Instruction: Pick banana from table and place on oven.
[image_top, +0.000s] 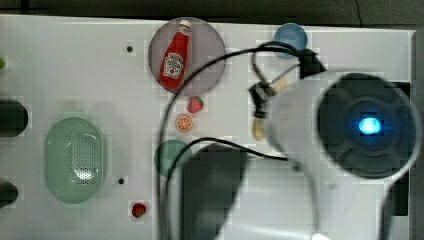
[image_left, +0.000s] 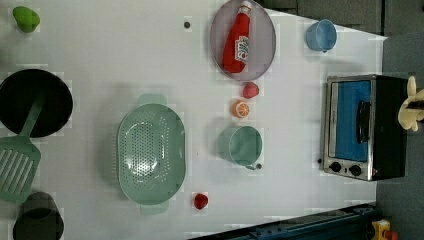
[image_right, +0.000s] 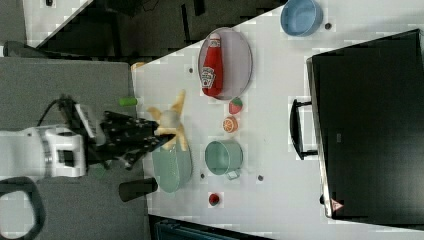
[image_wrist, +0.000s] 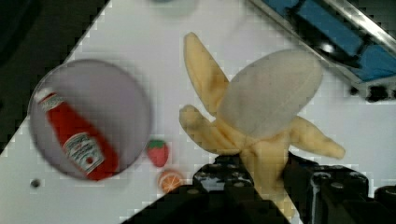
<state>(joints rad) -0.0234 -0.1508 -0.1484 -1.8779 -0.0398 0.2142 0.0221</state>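
Banana clamped in gripper; stalk end hidden | oven seemingly below

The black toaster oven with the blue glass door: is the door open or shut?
Shut. In the left view, the black toaster oven's blue glass door lies flush within its silver frame.

Beyond the work surface's edges, a dark grey floor is seen in the right view, a dark strip is seen along the top view's top, and blue framing is seen at the left view's bottom.
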